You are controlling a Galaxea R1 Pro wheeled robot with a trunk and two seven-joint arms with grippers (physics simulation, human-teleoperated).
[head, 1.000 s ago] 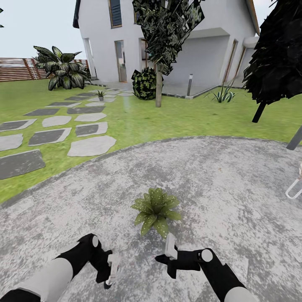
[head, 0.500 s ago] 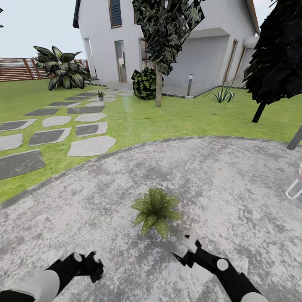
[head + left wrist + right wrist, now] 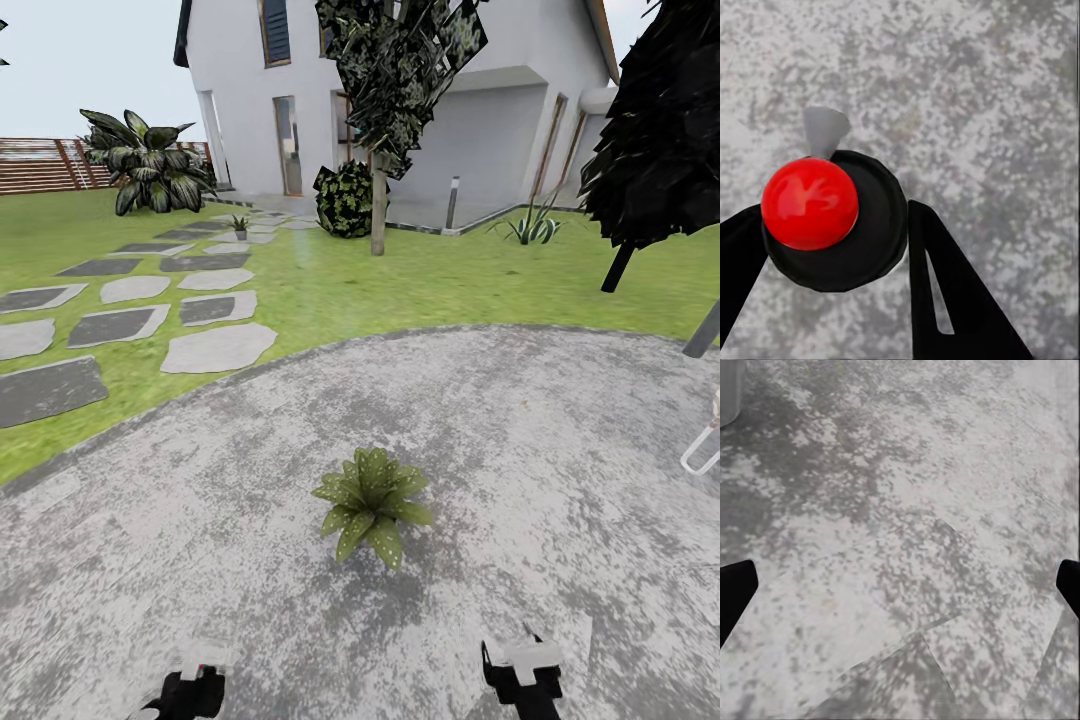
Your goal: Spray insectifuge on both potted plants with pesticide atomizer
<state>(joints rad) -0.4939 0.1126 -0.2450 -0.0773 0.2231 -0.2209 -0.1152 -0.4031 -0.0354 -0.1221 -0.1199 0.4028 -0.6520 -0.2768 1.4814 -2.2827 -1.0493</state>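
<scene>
Both pincers lowered, left pincer [image 3: 832, 247] gripping unlabelled pesticide atomizer [image 3: 832, 217]

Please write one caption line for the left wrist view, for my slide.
Left end effector holds the atomizer, red tip toward the camera, above grey mottled paving.

A white house behind a lawn, with trees, shrubs and a fence around it

The white house [image 3: 400, 100] stands at the back, a narrow doorway [image 3: 287, 145] in its wall and a recessed grey garage front [image 3: 480, 150] beside it. A thin-trunked tree [image 3: 385, 100] rises before it, with a rounded dark shrub [image 3: 345, 198] just beside the trunk. A big striped-leaf palm [image 3: 150, 165] sits near the slatted fence [image 3: 40, 165]. A dark tree [image 3: 660, 130] fills the right edge, a spiky grass tuft [image 3: 530, 228] nearby.
</scene>
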